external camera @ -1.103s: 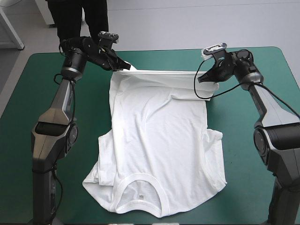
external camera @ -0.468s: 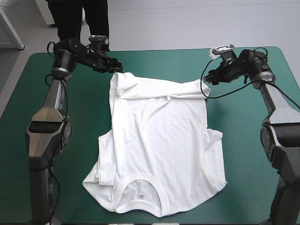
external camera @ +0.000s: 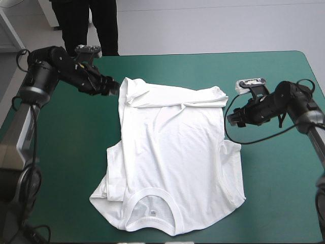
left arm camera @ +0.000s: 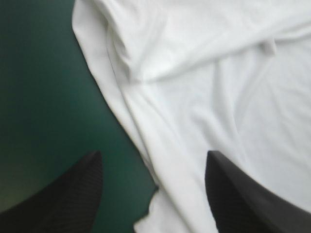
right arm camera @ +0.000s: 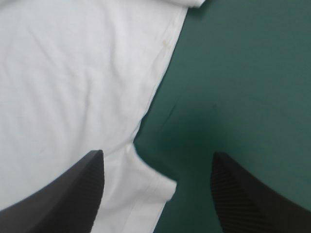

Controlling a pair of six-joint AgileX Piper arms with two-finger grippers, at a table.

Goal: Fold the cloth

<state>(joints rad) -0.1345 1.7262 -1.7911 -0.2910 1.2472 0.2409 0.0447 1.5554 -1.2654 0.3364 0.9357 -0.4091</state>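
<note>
The white T-shirt lies spread mid-bench, collar toward 6 o'clock, its hem folded over at 12. The left claw stands open just off its 10 o'clock corner. The right claw, fingers also apart, is beside its 2 o'clock edge.

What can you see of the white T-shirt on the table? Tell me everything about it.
The T-shirt is white, short-sleeved, of thin soft-looking fabric, lying spread on the teal-green cover with its collar toward the near edge. Its far end is folded back over the body in a band; the sleeves lie rumpled at its sides. Light wrinkles cross it. The left gripper and right gripper stand open beside it near the far end, gripping nothing.
</note>
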